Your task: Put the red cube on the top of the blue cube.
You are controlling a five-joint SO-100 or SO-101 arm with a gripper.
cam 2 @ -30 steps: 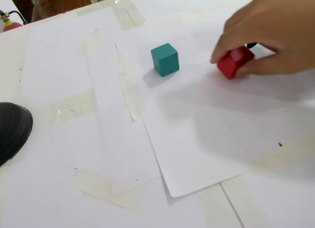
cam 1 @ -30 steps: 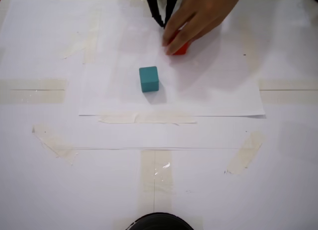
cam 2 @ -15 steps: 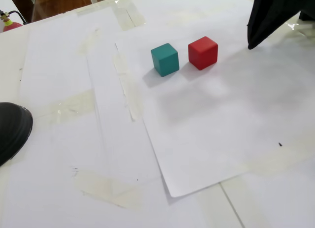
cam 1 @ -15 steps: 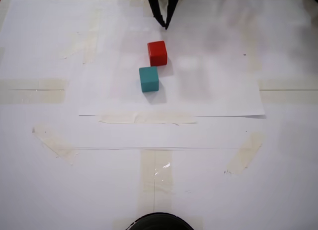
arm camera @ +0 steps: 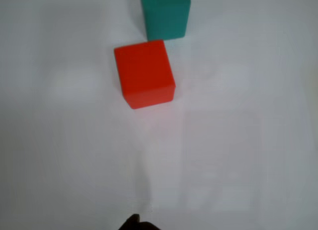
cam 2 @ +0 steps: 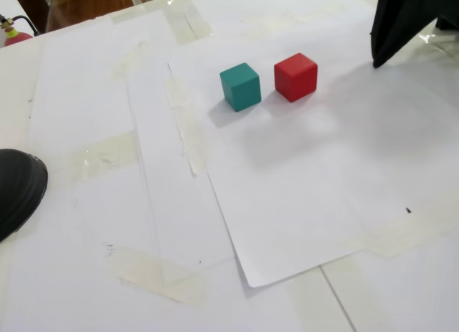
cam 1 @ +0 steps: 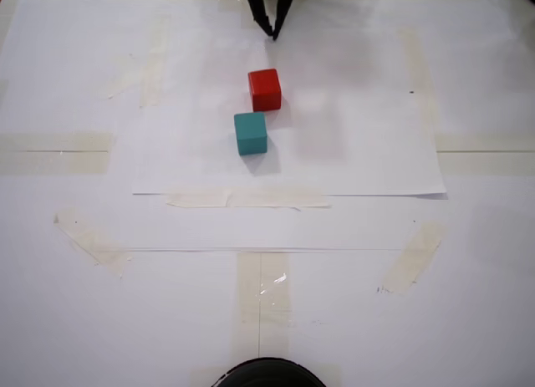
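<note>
The gripper (cam 1: 272, 34) is seen at the far edge of a fixed view, its dark fingers drawn together to a point with nothing between them, raised clear of the paper. Nearer the camera, the red cube (cam 1: 264, 89) is found resting on the white paper sheet (cam 1: 368, 153); it is small, matte, bright red, with plain faces. Just beside it, nearer and slightly left, the blue cube (cam 1: 250, 133) is set, teal and of equal size. One cube of each colour is counted.
</note>
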